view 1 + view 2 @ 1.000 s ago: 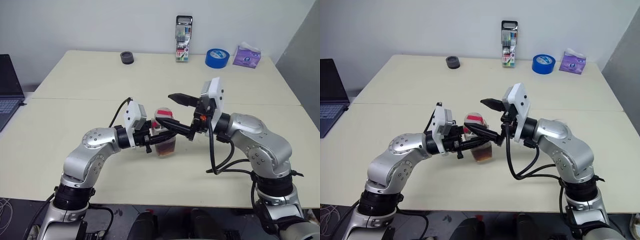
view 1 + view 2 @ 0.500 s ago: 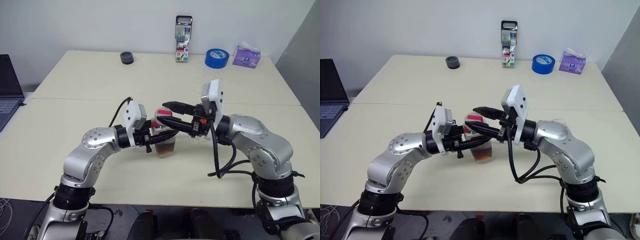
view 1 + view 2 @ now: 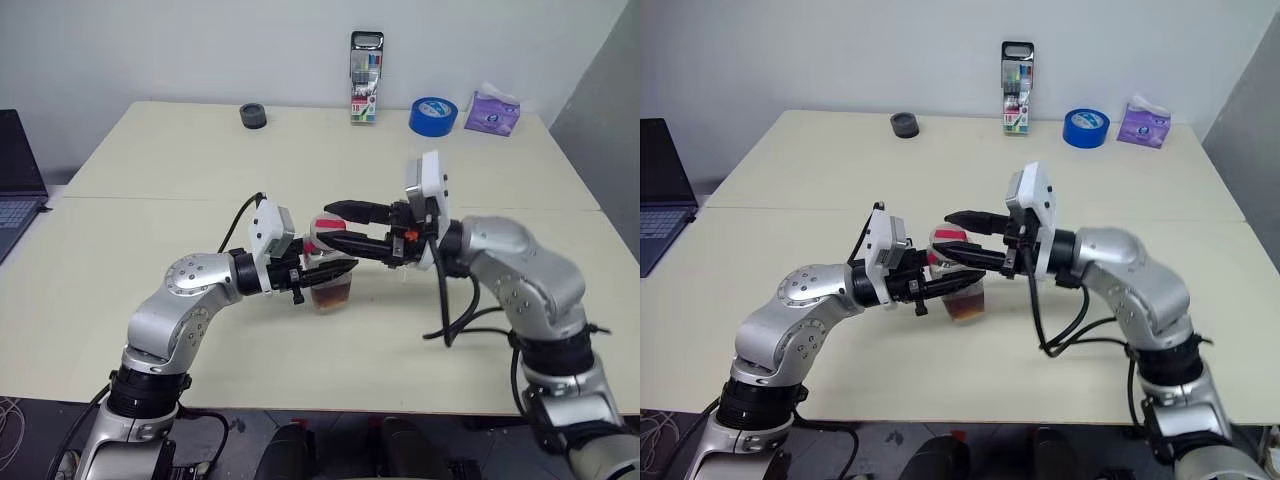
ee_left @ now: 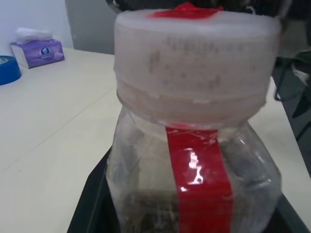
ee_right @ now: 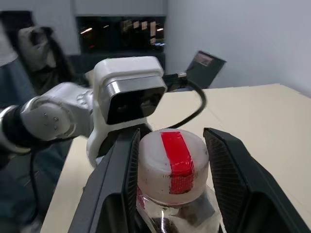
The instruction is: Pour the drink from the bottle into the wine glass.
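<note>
Left tool clamps the bottle; right tool, fingers closed, grips the cap. A misaligned grip could tip the drink.

Little readable text for you here.
You can see print on the purple tissue pack at the far right, on the marker case at the far edge, and a red strip on the bottle, but only the number 18 on the marker case can be read.
</note>
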Robot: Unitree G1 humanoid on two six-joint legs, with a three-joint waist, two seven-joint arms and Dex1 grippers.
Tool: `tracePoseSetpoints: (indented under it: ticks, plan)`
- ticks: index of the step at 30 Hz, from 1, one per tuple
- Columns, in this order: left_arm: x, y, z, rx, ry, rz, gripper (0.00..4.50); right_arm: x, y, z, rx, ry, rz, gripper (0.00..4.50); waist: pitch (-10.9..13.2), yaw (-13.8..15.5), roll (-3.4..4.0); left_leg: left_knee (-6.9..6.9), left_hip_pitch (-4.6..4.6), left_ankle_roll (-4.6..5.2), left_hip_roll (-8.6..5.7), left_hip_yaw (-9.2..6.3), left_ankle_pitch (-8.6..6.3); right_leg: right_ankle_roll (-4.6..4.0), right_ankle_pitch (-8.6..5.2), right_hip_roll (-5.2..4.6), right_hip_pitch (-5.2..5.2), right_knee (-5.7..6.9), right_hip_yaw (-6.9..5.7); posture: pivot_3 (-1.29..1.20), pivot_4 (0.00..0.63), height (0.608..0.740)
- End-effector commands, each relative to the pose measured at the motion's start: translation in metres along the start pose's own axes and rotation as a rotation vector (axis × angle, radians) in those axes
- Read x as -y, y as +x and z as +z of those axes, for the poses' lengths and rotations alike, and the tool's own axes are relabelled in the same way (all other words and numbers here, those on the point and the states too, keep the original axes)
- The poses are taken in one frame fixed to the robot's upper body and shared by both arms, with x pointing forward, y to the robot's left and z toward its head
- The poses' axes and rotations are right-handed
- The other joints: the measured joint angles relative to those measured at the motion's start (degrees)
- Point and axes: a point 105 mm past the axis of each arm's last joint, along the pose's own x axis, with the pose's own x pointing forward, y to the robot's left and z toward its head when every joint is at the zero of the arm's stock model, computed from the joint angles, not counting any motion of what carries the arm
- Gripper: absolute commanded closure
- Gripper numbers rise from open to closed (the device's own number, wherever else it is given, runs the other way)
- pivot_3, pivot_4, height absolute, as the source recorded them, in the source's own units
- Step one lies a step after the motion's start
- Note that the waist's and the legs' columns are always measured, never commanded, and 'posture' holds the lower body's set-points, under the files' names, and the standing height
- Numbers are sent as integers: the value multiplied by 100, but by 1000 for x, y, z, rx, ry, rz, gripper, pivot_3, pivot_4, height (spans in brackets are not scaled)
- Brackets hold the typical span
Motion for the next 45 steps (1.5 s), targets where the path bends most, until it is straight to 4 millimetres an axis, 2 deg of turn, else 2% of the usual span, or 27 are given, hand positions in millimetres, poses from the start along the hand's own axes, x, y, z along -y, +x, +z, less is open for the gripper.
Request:
tracePoseSetpoints:
  ticks: [1,3,6,11,14,19,22,23,27,31,36,45]
  plan:
    - [27,1,25,55,72,-165,2756,22,-13,-6,-79,-61,92,2771,2,-12,-2,-3,1,0,1,-1,0,0,0,2,0,-1,-1,0,150,740]
    - [31,1,26,55,75,-193,2756,37,-14,-9,-115,-79,105,2771,2,-10,-2,-7,1,0,2,-1,0,-1,0,2,1,-3,-1,0,150,740]
    - [30,2,29,60,84,-196,2756,46,-17,-9,-136,-119,108,2771,2,-4,-2,-6,-2,-2,3,0,1,-1,0,1,0,-4,1,0,150,740]
    - [21,2,30,63,89,-160,2756,42,-29,-4,-114,-65,53,2771,5,6,-1,0,-10,-13,3,0,7,-1,0,-4,-2,-6,-1,0,150,740]
    - [17,2,28,64,88,-139,2756,35,-43,-5,-90,22,-62,2771,4,31,-1,0,-10,-12,3,-2,6,-1,0,-4,-1,-7,-1,0,150,740]
    - [13,2,28,68,89,-119,2756,28,-53,-6,-61,69,-231,1251,5,16,0,2,-10,-8,2,-1,4,-1,0,-5,-2,-2,0,0,150,740]
    - [10,1,27,68,91,-104,2756,23,-60,-2,-45,94,-315,159,5,6,0,-1,-7,-4,4,-1,2,-1,0,-3,-3,1,0,0,150,740]
    - [9,1,27,68,92,-99,2756,20,-62,-2,-45,102,-331,72,5,7,0,-1,-7,-4,4,-1,2,-1,0,-3,-3,1,0,0,150,740]
    - [6,2,26,72,94,-81,2756,-3,-62,-2,-58,131,-329,72,5,29,0,-1,-10,-3,2,-2,1,-1,0,-4,-1,-3,0,0,150,740]
    - [4,3,27,75,100,-73,2756,-25,-55,-2,-82,116,-274,72,6,20,0,-1,-9,-1,2,-1,1,0,0,-4,-1,-2,1,0,150,740]
    - [1,2,27,71,105,-64,2756,-21,-40,11,-17,94,-281,72,6,3,0,-1,-6,-1,2,-1,0,0,0,-1,-1,2,1,0,150,740]
    - [-2,3,27,66,117,-58,2756,-19,-14,21,63,78,-266,72,5,6,0,-1,-7,-2,2,-2,1,0,-1,-1,-1,-2,1,0,150,740]
